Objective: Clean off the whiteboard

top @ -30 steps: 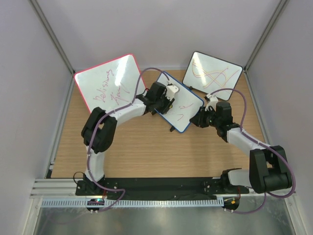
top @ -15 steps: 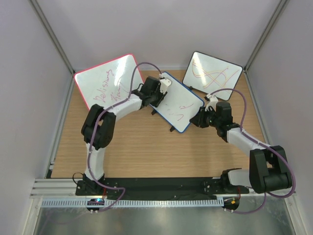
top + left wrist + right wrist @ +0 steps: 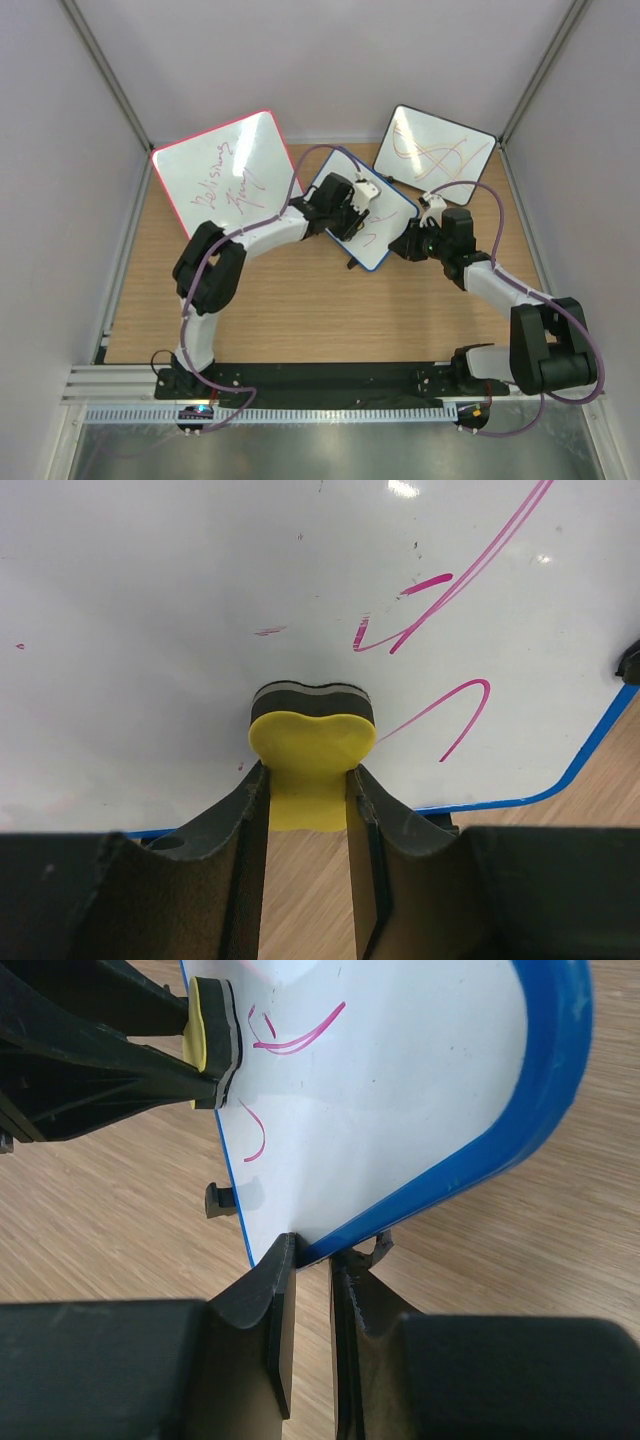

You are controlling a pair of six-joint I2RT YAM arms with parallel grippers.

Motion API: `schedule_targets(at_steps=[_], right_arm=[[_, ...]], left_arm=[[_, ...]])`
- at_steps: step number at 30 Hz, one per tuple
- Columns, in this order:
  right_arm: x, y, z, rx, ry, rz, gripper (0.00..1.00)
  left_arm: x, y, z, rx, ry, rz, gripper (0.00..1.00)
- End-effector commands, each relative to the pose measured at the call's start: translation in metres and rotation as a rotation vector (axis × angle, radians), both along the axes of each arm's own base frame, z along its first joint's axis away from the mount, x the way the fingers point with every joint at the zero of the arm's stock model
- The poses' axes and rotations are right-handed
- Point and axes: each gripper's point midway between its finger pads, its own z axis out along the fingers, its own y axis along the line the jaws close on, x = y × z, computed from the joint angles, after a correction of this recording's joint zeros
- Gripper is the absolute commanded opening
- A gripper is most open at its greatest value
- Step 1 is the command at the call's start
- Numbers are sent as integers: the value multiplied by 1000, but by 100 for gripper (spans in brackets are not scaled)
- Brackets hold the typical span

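The blue-framed whiteboard [image 3: 391, 222] stands tilted on the table's middle back, with a few red strokes [image 3: 448, 578] left on its white face [image 3: 180, 600]. My left gripper [image 3: 356, 212] is shut on a yellow eraser [image 3: 310, 742], whose dark felt presses on the board near its lower edge. The eraser [image 3: 212, 1038] sits just left of the remaining strokes. My right gripper [image 3: 312, 1252] is shut on the board's blue rim [image 3: 470, 1150] at its right corner [image 3: 404, 243].
A larger pink-framed board [image 3: 220, 170] with red writing leans at the back left. A black-framed board [image 3: 436, 150] with orange and red scribbles leans at the back right. A black foot [image 3: 352, 264] juts from the whiteboard's near edge. Enclosure walls stand on three sides.
My left gripper swept the eraser up-left across the board, then back right and down to the middle. The right gripper and the board have not moved.
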Motion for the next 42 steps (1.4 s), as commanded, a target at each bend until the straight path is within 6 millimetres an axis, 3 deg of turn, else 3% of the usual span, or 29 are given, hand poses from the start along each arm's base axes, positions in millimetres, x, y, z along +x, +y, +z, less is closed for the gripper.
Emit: schedule_targets(at_steps=[1,6,7,10,14,18,23,31,34,36,40,42], right_arm=[[-3,10,7,-28,-52,82,1],[-3,10,7,-29,-50,82,1],[-3,10,7,-30,-50,83,1],[-3,10,6,-32,-50,79,1],[-3,11,5,-29,-44,84,1],[-3,11,5,-31,-48,87,1],[-3,11,4,-33,-43,86,1],[-4,12,4,-38,-45,89,1],[-4,12,5,-38,-48,90,1],[-4,12,5,-40,-50,90,1],[-3,12,6,-39,-52,90,1],[-4,12,4,-40,-48,89,1]], left_arm=[[-8,-6,-19,-34,88,-22,0],[36,29,1,-51,41,99,0],[53,46,3,-48,27,145,0],[90,72,17,-24,-53,215,0],[121,76,40,2,-166,225,0],[118,53,55,-54,-162,174,0],[96,19,49,-24,-155,87,0],[10,-50,21,-50,4,-98,0],[-12,-61,7,-28,47,-141,0],[-15,-64,9,-42,63,-135,0],[-13,-61,21,-54,57,-125,0],[-2,-54,29,-67,40,-84,0]])
